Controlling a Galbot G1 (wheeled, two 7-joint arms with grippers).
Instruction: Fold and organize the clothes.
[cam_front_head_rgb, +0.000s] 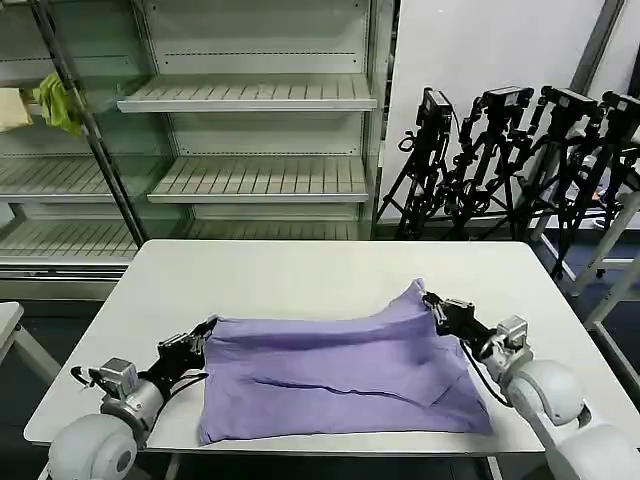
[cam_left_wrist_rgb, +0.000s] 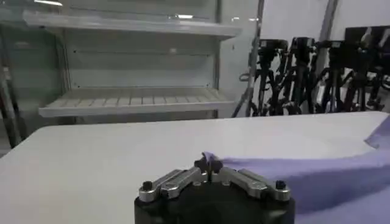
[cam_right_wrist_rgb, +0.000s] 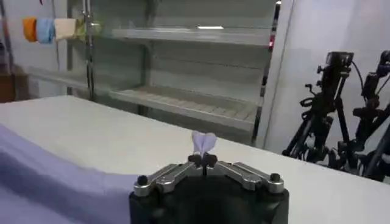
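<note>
T-shirt: the light purple T-shirt (cam_front_head_rgb: 340, 375) lies on the white worktop (cam_front_head_rgb: 300, 275), toward 6 o'clock, its two far corners lifted.
Left tool: the left tool (cam_front_head_rgb: 207, 332) is at 9 o'clock of the shirt, pinched tight on one corner.
Right tool: the right tool (cam_front_head_rgb: 432, 304) is at 2 o'clock, pinched tight on the other corner.

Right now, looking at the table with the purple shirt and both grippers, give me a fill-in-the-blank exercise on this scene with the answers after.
1. The light purple soft-fabric T-shirt lies on a white ____.
2. The left gripper is shut on the shirt's ____ corner, the far one on the robot's own side.
3. The right gripper pinches a corner and holds it ____ above the tabletop.
4. Behind the table stand empty metal ____.

Missing words: table; left; raised; shelves
</note>
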